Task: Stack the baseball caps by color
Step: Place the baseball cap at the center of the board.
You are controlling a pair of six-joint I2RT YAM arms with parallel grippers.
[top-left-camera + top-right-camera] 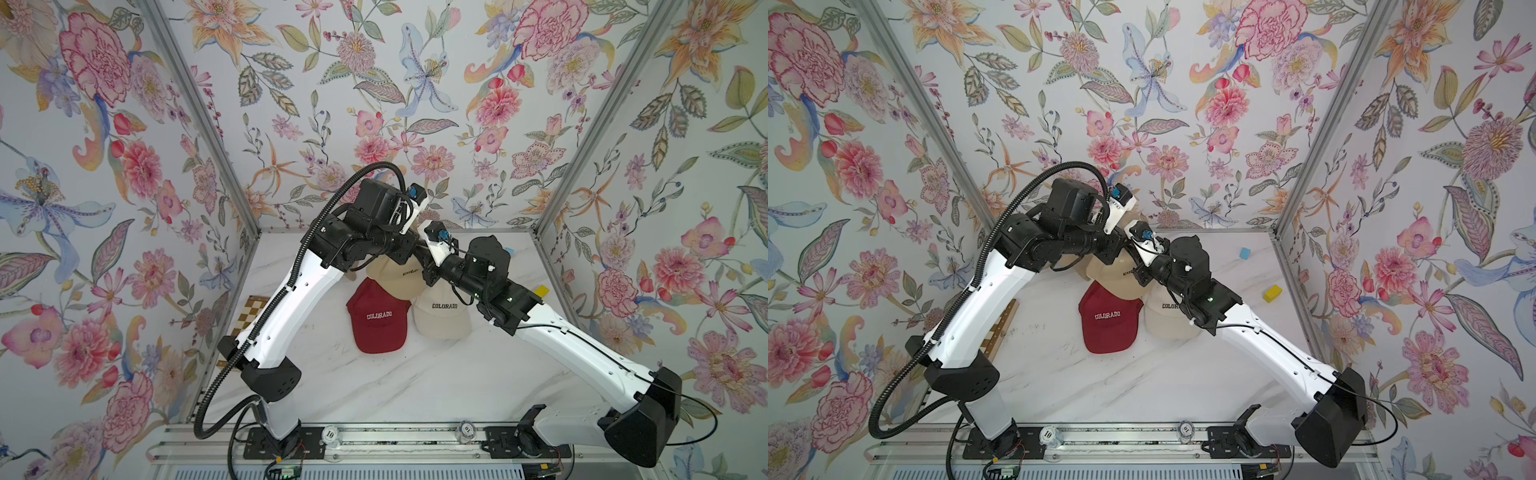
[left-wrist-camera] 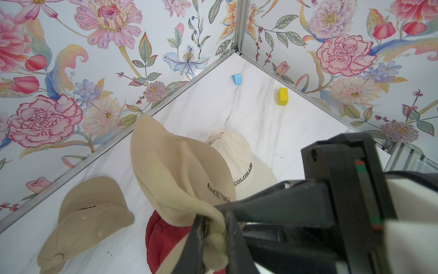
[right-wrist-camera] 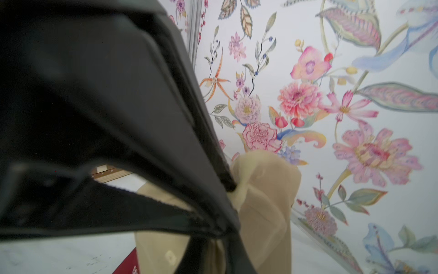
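Both grippers hold one tan baseball cap (image 2: 175, 170) up off the white table. My left gripper (image 2: 215, 237) is shut on a bunched fold of its cloth. The right gripper (image 3: 216, 253) is shut on the same cap (image 3: 263, 204), close beside the left one. In both top views this cap (image 1: 392, 276) (image 1: 1113, 276) shows partly under the two wrists. A dark red cap (image 1: 378, 318) and a cream cap (image 1: 442, 318) lie side by side just in front of it. A second tan cap (image 2: 90, 218) lies flat near the back wall, hidden under the left arm in both top views.
A checkered wooden board (image 1: 249, 311) lies by the left wall, half under the left arm. A blue block (image 1: 1245, 252) and a yellow block (image 1: 1272, 293) sit near the back right corner. Flowered walls close the table on three sides.
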